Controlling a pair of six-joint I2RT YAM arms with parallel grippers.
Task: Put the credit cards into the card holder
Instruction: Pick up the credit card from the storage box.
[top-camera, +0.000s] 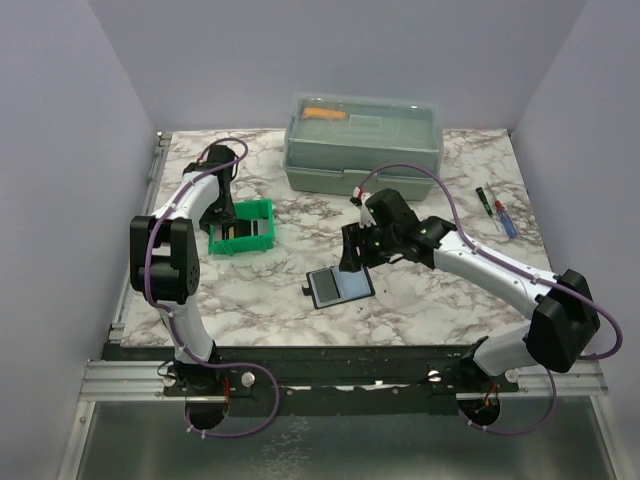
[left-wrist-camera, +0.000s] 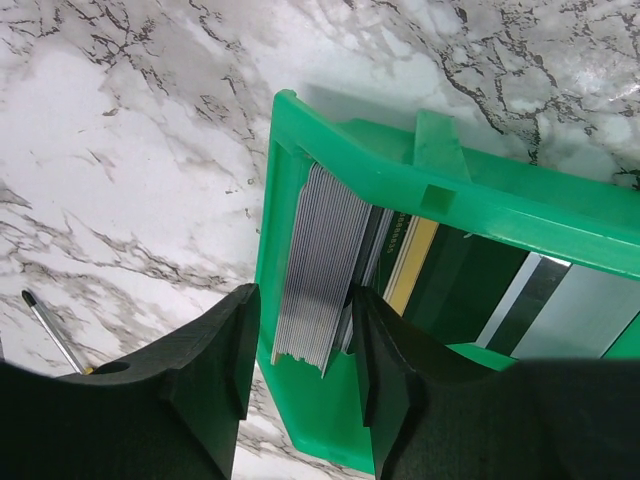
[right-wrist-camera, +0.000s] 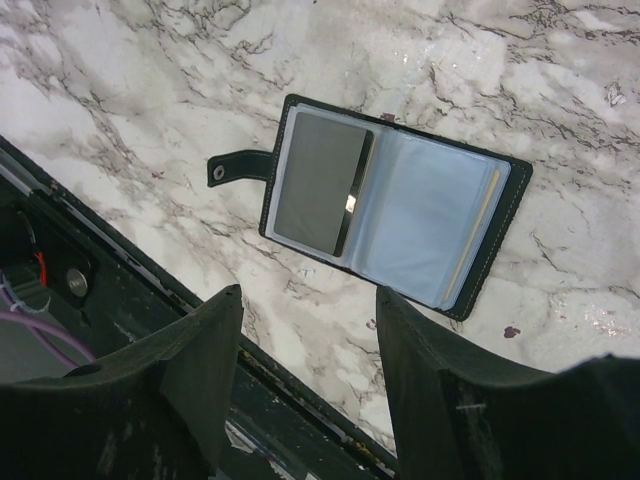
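Top external: holder (top-camera: 340, 288) lies open and flat on the marble table (top-camera: 420, 320), near the front edge, between my two arms.
Holder look: black, with roughly square leaves and a stitched rim. Its greyish see-through pockets face up, and a strap (right-wrist-camera: 235, 168) with a pale stud sticks out from one side.
Holder contents: grey card (right-wrist-camera: 322, 195) sits in one pocket; a thin yellowish edge shows in the other.
Cards (left-wrist-camera: 320, 270): a grey-silver stack stands on edge at one end of the green bin (left-wrist-camera: 330, 150), close to its wall. A yellow card (left-wrist-camera: 410, 265) is just beside the stack, with darker cards beyond it.
Left gripper (left-wrist-camera: 300, 350): spread, with the bin's wall and the stack's end showing between my fingers. I cannot tell whether my pads touch either.
Right gripper (right-wrist-camera: 310, 350): spread and empty, hanging above the table just beside the holder and apart from it.
Edges: a dark rail (right-wrist-camera: 150, 290) runs along the table's front, near the holder.
Open room: bare marble lies all round the holder. The bin is to its left and farther back, the toolbox (top-camera: 362, 143) is at the back, and the pens (top-camera: 497, 212) are far right; all are well apart from the holder.
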